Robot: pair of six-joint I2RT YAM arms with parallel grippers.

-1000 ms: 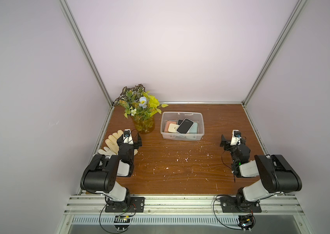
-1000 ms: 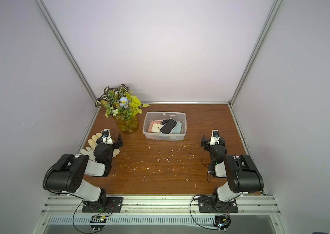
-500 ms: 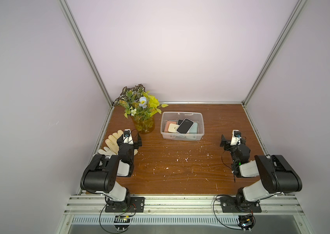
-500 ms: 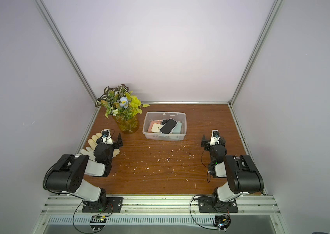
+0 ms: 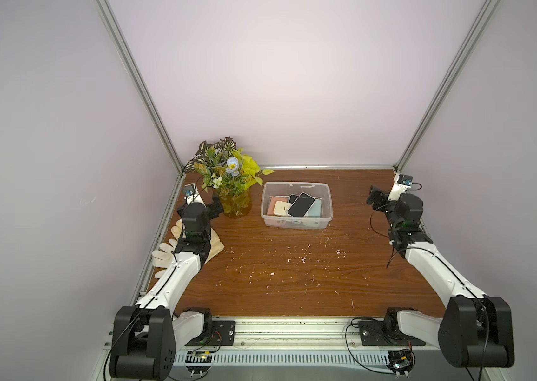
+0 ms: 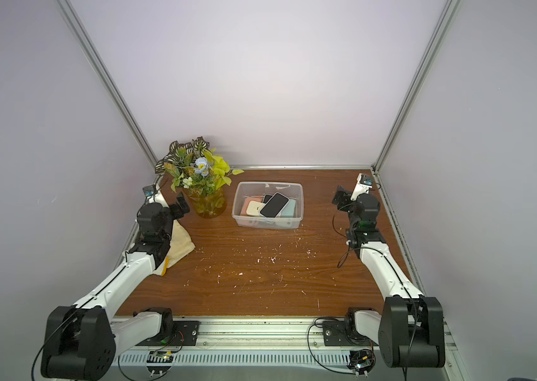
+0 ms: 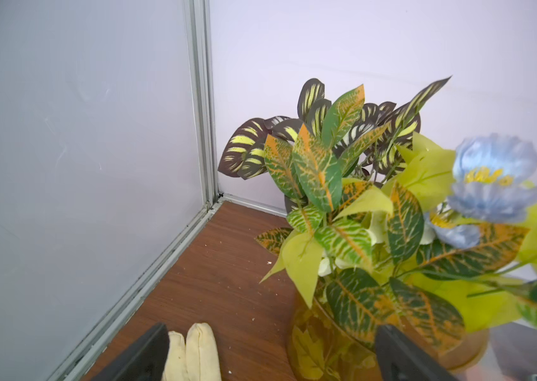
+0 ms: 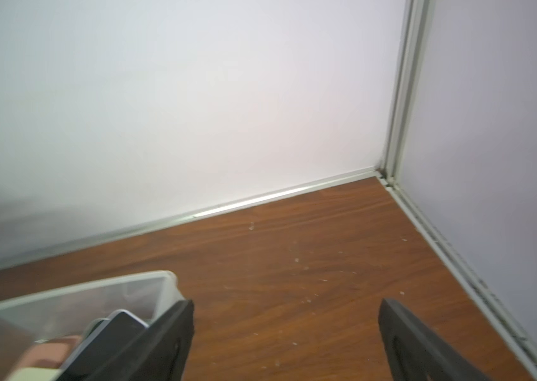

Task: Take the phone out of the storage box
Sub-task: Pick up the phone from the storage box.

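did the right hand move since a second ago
Yes. The right hand has moved toward the back wall, and is now level with the storage box.

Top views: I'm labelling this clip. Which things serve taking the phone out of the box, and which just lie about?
Job: clear rectangular plastic storage box; black flat phone topmost inside.
Lying about: amber glass vase of flowers; cream fabric gloves.

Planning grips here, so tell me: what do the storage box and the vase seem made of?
Storage box: clear glossy plastic, probably; phones show through its walls. Vase: amber, see-through, likely glass or tinted plastic; stems show inside.
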